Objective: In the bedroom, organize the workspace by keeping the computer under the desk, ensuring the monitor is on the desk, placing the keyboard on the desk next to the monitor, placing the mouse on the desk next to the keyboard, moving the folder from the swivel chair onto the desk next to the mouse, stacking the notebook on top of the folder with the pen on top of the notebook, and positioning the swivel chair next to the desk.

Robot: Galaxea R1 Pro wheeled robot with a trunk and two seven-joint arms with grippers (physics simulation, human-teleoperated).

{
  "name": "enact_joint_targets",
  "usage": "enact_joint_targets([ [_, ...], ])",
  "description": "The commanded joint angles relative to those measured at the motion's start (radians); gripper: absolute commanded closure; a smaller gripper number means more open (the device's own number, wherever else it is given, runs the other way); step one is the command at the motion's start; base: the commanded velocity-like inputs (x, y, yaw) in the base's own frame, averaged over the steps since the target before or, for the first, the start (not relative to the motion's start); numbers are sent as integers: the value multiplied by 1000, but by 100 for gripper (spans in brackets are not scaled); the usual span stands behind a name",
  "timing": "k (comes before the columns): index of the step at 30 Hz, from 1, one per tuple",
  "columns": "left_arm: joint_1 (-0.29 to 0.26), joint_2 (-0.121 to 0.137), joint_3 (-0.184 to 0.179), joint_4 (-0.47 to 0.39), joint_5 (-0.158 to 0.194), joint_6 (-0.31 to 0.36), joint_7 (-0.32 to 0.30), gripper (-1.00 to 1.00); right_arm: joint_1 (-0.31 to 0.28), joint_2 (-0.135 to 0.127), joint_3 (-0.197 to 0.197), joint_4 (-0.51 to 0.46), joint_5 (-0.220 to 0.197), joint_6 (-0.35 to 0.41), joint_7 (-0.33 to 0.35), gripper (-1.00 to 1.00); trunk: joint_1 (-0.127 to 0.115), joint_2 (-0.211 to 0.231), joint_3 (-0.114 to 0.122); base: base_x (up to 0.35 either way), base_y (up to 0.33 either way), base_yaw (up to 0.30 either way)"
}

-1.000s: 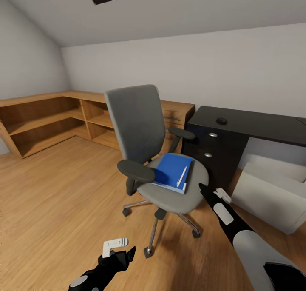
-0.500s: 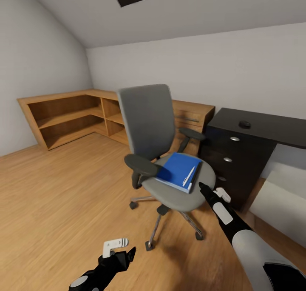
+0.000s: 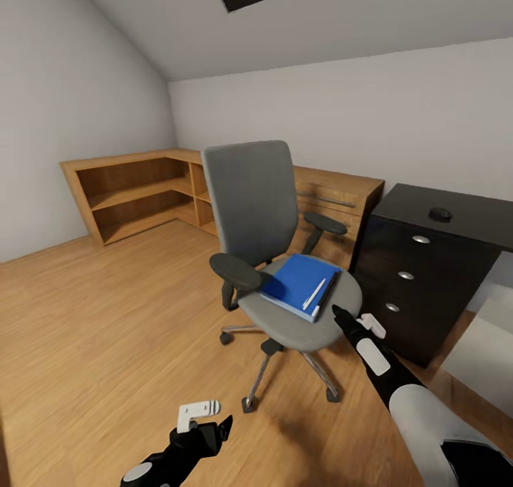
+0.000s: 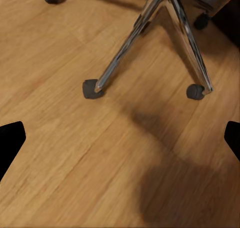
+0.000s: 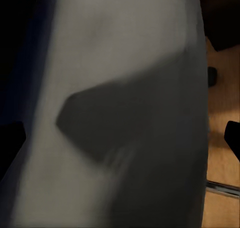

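Head view: the blue folder (image 3: 298, 285) lies flat on the swivel chair (image 3: 288, 273) seat, just ahead of the right fingers (image 3: 340, 317) and slightly to their left; the pen (image 3: 313, 295) rests on it, long axis pointing away and to the right, toward the far armrest. A dark edge beside the pen may be the notebook. The right arm is far nearer; the left fingers (image 3: 214, 430) hang low over the floor (image 4: 75, 153), spread wide and empty. The right pair's tips sit far apart in the wrist view, holding nothing, over the seat. The mouse (image 3: 440, 213) sits on the table (image 3: 456, 220)
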State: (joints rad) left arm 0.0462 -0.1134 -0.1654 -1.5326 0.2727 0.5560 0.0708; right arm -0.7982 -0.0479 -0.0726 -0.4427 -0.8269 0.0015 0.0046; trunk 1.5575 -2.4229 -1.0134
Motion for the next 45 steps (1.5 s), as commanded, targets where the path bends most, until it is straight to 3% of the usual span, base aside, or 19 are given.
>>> enact_joint_targets([
  [1, 0, 0, -2, 3, 10, 4, 8, -100, 0, 0, 4, 15, -15, 0, 1, -100, 0, 0, -1, 127, 0, 112],
  [9, 0, 0, -35, 18, 10, 4, 10, -100, 0, -1, 4, 15, -15, 0, 2, -100, 0, 0, -1, 89, 0, 141],
  [27, 0, 0, -37, 20, 10, 4, 10, -100, 0, 0, 4, 15, -15, 0, 2, -100, 0, 0, -1, 2, 0, 159],
  [45, 0, 0, -39, 20, 10, 4, 9, -100, 0, -1, 4, 15, -13, -1, 2, -100, 0, 0, -1, -44, 0, 7],
])
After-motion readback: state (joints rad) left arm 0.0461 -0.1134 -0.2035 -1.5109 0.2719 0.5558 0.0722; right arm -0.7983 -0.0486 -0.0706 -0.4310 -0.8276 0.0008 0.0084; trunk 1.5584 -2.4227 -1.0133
